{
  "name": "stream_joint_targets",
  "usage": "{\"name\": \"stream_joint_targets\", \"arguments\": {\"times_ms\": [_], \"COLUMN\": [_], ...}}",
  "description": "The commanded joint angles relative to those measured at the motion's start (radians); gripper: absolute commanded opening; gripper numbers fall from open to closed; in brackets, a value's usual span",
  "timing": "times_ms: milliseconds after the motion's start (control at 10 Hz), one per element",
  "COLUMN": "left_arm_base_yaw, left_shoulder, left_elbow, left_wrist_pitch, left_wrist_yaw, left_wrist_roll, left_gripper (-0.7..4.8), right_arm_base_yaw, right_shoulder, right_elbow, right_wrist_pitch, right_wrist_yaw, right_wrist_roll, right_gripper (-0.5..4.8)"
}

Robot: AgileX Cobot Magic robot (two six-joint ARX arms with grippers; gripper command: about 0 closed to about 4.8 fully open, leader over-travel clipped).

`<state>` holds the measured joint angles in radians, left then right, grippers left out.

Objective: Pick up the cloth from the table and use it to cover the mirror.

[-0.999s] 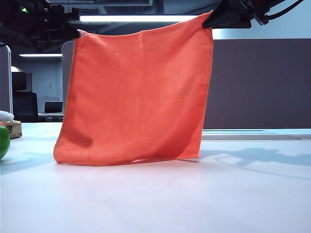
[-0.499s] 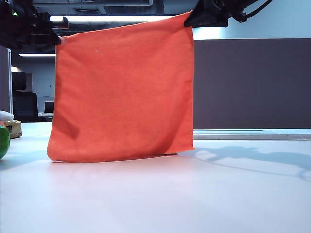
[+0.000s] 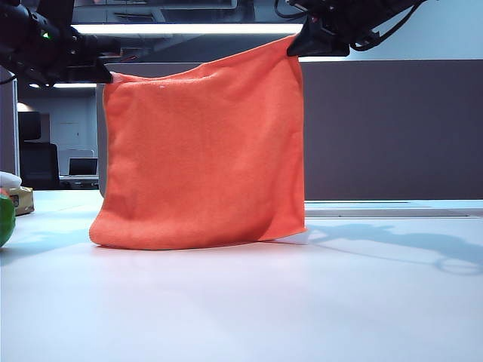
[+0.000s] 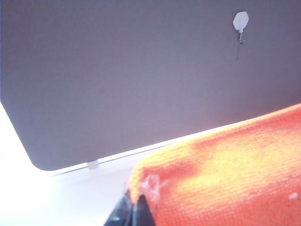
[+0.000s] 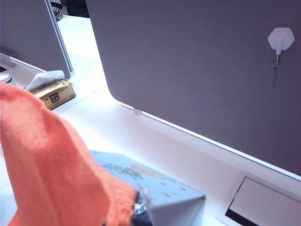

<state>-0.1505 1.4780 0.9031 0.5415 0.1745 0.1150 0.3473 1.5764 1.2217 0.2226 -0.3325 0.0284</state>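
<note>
Exterior view: the cloth (image 3: 202, 154) hangs as a broad orange sheet, stretched between the two arms, its lower hem bunched and resting on the white bench (image 3: 249, 309). The left tool (image 3: 96, 72) is pinched tight on the upper left corner, and the right tool (image 3: 300, 45) is clamped on the upper right corner, which sits higher, so the top edge sags and slopes down toward the left. The mirror cannot be made out with certainty here; the sheet fills the place where it should stand, and only a thin pale upright edge shows just beside the cloth's left border. The right wrist view shows a slanted pale blue panel with a printed pattern (image 5: 155, 183) right under the held corner, probably the mirror's back or stand, though that is a guess. Behind everything runs the grey partition (image 3: 392, 128), with a small white hook (image 4: 240, 21) on it, and a tissue pack (image 5: 52, 92) lies well off to one side. The risk from here, in my judgement, is an uneven drape: with one corner lower and the hem dragging on the bench, letting go too early could leave the cloth sliding down one face, or a taut pull could tip the upright panel.
</note>
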Motion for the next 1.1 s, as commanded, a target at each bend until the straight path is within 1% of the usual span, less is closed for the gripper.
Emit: {"name": "stream_joint_targets", "arguments": {"times_ms": [100,200,300,399,499,999,1098], "left_arm_base_yaw": [0.001,0.001,0.001,0.001,0.001,0.001,0.001], "left_shoulder": [0.014,0.022,0.058,0.058,0.060,0.076,0.077], "left_elbow": [0.011,0.015,0.034,0.034,0.034,0.034,0.034], "left_wrist_pitch": [0.041,0.042,0.044,0.044,0.044,0.044,0.043], "left_wrist_yaw": [0.003,0.003,0.005,0.004,0.002,0.005,0.005], "left_wrist_roll": [0.001,0.001,0.000,0.000,0.001,0.000,0.001], "left_gripper": [-0.06,-0.06,-0.06,-0.06,-0.06,-0.06,-0.06], "right_arm_base_yaw": [0.000,-0.001,-0.004,-0.004,-0.004,-0.004,-0.002], "right_shoulder": [0.040,0.041,0.076,0.079,0.102,0.121,0.180], "right_elbow": [0.049,0.049,0.050,0.050,0.053,0.053,0.099], "right_wrist_pitch": [0.008,0.005,0.021,0.022,0.070,0.097,0.082], "right_wrist_yaw": [0.046,0.049,0.097,0.105,0.137,0.158,0.155], "right_wrist_roll": [0.002,0.001,0.001,0.000,0.000,-0.003,-0.002], "right_gripper": [-0.05,-0.05,-0.05,-0.05,-0.05,-0.05,-0.05]}}
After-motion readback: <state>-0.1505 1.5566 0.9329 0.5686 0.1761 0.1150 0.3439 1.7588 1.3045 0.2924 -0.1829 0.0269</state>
